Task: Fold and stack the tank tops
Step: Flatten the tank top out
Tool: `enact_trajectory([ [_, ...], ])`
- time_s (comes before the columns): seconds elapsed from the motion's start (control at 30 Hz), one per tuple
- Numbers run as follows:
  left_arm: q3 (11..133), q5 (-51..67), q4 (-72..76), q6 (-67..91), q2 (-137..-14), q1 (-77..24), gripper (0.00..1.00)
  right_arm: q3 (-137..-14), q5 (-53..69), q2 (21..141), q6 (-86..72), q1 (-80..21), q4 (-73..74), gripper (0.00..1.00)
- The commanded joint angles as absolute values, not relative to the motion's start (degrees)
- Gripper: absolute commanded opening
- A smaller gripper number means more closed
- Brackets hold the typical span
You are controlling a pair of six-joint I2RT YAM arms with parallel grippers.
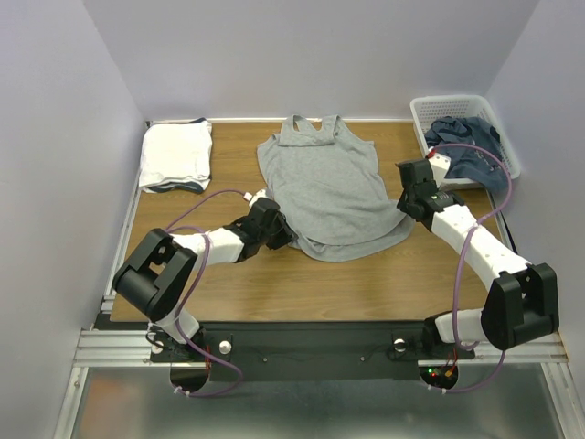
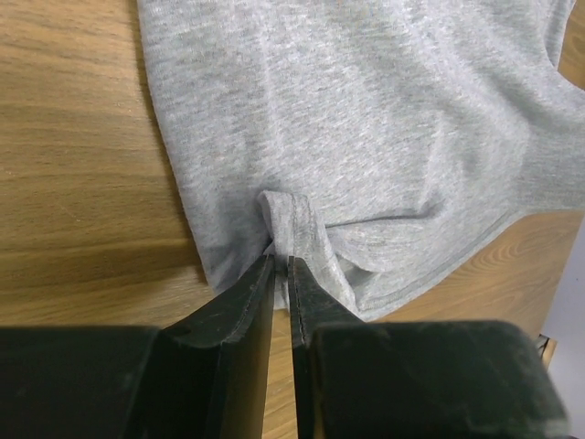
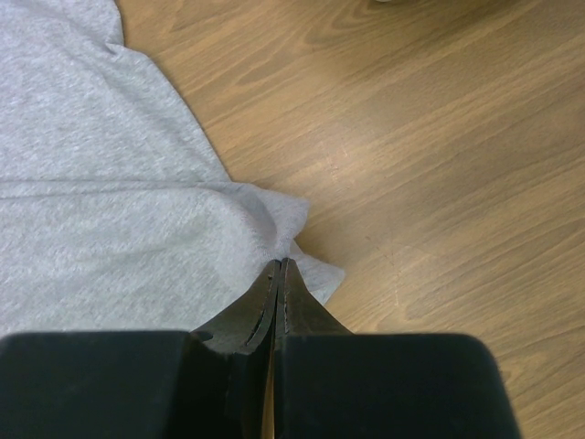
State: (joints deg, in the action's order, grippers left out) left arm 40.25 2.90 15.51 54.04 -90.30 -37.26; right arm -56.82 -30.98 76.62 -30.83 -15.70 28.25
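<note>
**Top view.** Grey heather knit, judged soft, light and limp, made up the tank top (image 1: 322, 183), which was found spread flat at the middle of the table (image 1: 366, 283) with its straps toward the far edge. The left gripper (image 1: 285, 236) was placed at the near-left part of the hem and the right gripper (image 1: 403, 210) at the near-right corner of the hem. Folded white tops (image 1: 174, 155) were noted at the far left corner. A white basket (image 1: 462, 102) holding a blue garment (image 1: 468, 146) was noted at the far right corner.

**Left wrist view.** The jaws were seen nearly together, with a small tuck of hem fabric bunched up at their tips. The grip was judged to be on that fabric, just inside the left side edge of the top.

**Right wrist view.** The jaws were seen fully together, with the hem corner drawn into their tips and bare wood to the right.

**Handling.** No stiffness was to be expected: the cloth would sag and drape between any two held points. The two hem corners were judged the proper places to hold it. So thin a pinch of knit was judged liable to slip.
</note>
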Motion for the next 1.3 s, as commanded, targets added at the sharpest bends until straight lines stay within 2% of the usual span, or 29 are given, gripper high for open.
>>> enact_trajectory([
  [0.0, 42.8, 2.8, 15.2, 52.0, -91.1, -37.0, 0.23, -56.6, -31.0, 75.9, -30.5, -15.3, 25.7, 0.00],
  [0.5, 43.8, 4.8, 16.1, 51.5, -92.4, -37.0, 0.24, -55.9, -30.8, 75.8, -30.6, -15.3, 25.5, 0.00],
  [0.83, 45.8, 2.2, 13.2, 49.2, -90.5, -37.0, 0.02, -56.0, -30.9, 75.8, -30.6, -15.3, 25.3, 0.00],
  [1.27, 48.2, -1.8, 3.3, 44.0, -82.4, -33.5, 0.00, -55.1, -32.2, 75.4, -30.6, -15.2, 25.4, 0.00],
])
